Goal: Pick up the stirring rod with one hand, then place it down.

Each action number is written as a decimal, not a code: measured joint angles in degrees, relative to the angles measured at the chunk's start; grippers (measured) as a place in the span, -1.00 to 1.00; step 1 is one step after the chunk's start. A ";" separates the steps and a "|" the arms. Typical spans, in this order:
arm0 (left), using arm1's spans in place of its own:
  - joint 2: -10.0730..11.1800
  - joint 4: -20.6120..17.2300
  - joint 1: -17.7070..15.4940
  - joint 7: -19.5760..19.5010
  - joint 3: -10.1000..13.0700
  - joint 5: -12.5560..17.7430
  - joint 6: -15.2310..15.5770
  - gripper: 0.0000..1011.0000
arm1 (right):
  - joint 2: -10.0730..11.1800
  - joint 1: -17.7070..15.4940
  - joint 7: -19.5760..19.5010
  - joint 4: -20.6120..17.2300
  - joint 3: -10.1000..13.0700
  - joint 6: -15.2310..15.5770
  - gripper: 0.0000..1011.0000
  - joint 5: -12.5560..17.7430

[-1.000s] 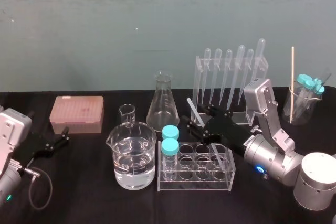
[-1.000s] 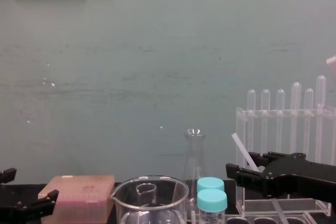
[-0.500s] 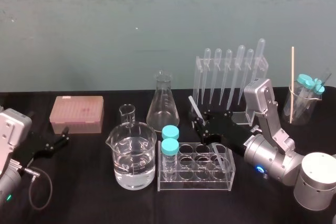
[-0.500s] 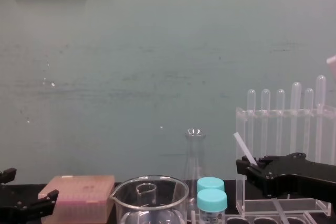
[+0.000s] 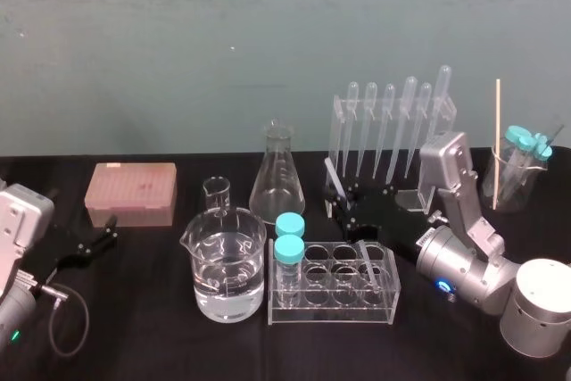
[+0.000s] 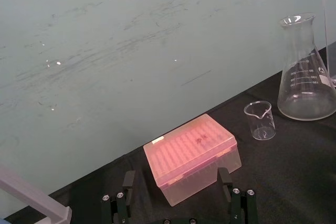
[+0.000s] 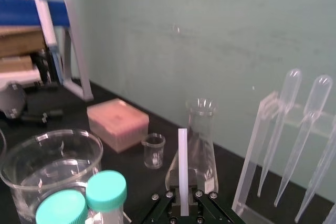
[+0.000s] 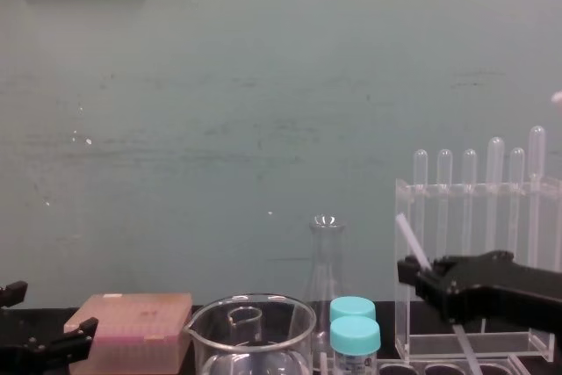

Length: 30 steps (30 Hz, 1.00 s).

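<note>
The right hand (image 5: 343, 209), near the middle of the desk (image 5: 161, 336), is clamped on the single stirring rod (image 5: 331, 173). The rod's long axis slants steeply from above the hand down toward the clear rack (image 5: 332, 308) that holds two blue-capped vials (image 5: 288, 250). The left hand (image 5: 94, 243) rests spread wide by the desk's left edge, far from the rod.

Pipettes (image 5: 409, 113): six
Teal-capped vials in rack (image 5: 289, 226) (image 5: 288, 250): two
Beakers (image 5: 227, 265) (image 5: 216, 194) (image 5: 526, 195): three
Conical flask (image 5: 277, 180): one
Pink tip box (image 5: 131, 194): one
Clear racks (image 5: 332, 311) (image 5: 339, 122): two
Stirring rod (image 5: 331, 172): one
Wooden stick (image 5: 497, 144): one
Grippers (image 5: 109, 231) (image 5: 339, 205): two
</note>
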 joint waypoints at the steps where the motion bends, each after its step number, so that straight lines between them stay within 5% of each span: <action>1: 0.00 0.00 0.00 0.00 0.00 0.00 0.00 0.98 | -0.26 -0.29 0.82 0.12 0.67 -1.08 -0.87 0.67; 11: 0.00 0.00 0.00 0.00 0.00 0.00 0.00 0.98 | -2.98 -1.32 7.51 0.05 6.06 -6.42 -0.87 8.46; 14: 0.00 0.00 0.00 0.00 0.00 0.00 0.00 0.98 | -3.46 -1.32 8.09 -0.47 6.92 -8.05 -0.87 8.65; 21: 0.00 0.00 0.00 0.00 0.00 0.00 0.00 0.98 | -4.65 -0.51 7.90 -0.89 8.79 -15.95 -0.87 4.44; 30: 0.00 0.00 0.00 0.00 0.00 0.00 0.00 0.98 | -5.54 0.56 10.00 3.77 10.29 -27.03 -0.87 0.37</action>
